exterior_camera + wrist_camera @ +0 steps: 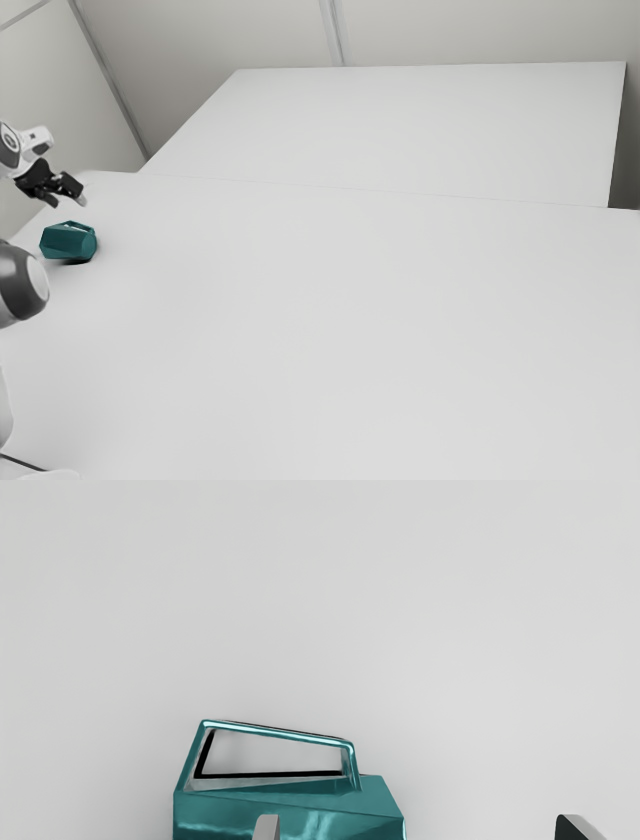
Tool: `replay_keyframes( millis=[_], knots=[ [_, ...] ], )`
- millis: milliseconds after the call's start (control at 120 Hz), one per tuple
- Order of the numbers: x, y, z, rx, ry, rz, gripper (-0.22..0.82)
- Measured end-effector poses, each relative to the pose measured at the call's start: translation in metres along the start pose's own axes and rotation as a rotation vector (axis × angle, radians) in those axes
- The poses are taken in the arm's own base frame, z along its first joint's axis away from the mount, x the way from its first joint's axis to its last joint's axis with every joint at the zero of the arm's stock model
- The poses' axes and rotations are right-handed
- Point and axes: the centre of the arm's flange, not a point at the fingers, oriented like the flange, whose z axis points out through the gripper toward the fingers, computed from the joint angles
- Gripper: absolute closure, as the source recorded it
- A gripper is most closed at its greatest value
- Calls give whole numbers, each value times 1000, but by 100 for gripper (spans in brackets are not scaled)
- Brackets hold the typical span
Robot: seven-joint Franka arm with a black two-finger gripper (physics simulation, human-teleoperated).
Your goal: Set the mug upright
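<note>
Teal mug (pixel 68 243) toppled, wrist view detailing handle (pixel 280 734)

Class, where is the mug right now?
The mug lies on its side on the table near the exterior view's left edge, below the open fingers.

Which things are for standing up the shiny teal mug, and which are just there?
For the job:
- teal mug, lying on its side
- black two-finger gripper, open
- white table under the mug

Just there:
- flat white surface behind
- grey walls
</note>
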Motion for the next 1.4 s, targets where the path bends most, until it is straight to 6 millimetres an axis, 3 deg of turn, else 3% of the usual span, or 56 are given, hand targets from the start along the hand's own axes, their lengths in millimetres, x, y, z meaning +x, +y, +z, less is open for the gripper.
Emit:
replay_keyframes(
  millis=[158,450,892,1400],
  knots=[
    [-22,-29,3,-18,14,7,0],
    [-58,-65,12,-102,15,-11,0],
    [-77,-90,6,-149,82,-14,0],
    [-101,-117,23,-222,186,-55,0]
  ],
)
